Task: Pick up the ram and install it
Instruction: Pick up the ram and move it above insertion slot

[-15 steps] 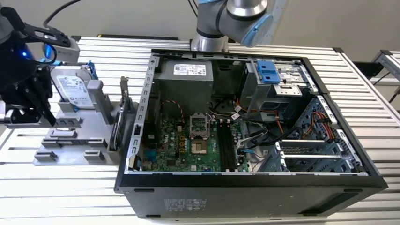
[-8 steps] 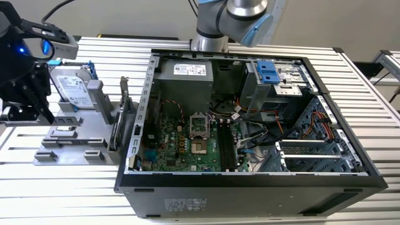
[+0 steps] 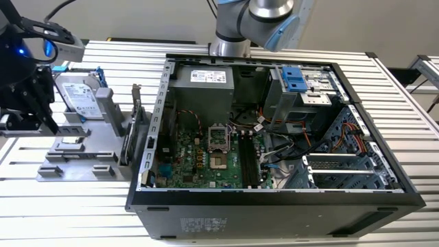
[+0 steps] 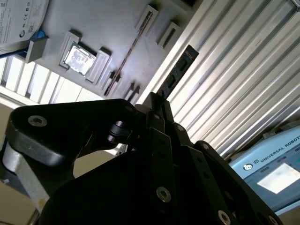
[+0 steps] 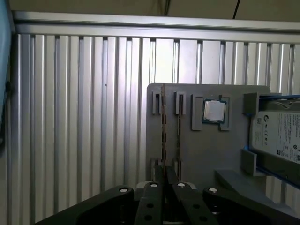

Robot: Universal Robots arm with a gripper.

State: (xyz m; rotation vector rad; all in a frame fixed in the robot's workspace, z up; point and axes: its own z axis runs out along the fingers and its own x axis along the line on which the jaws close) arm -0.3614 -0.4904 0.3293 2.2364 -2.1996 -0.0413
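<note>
Second wrist view: I am holding the ram [image 4: 178, 69] pinched in the closed pincer [image 4: 159, 105] over the ribbed surface [image 4: 243, 70].

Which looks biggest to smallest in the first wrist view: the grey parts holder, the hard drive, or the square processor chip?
1. grey parts holder, by far the largest.
2. hard drive, though the picture's edge cuts it off, so part of it is out of frame.
3. processor chip, clearly the smallest.
</note>
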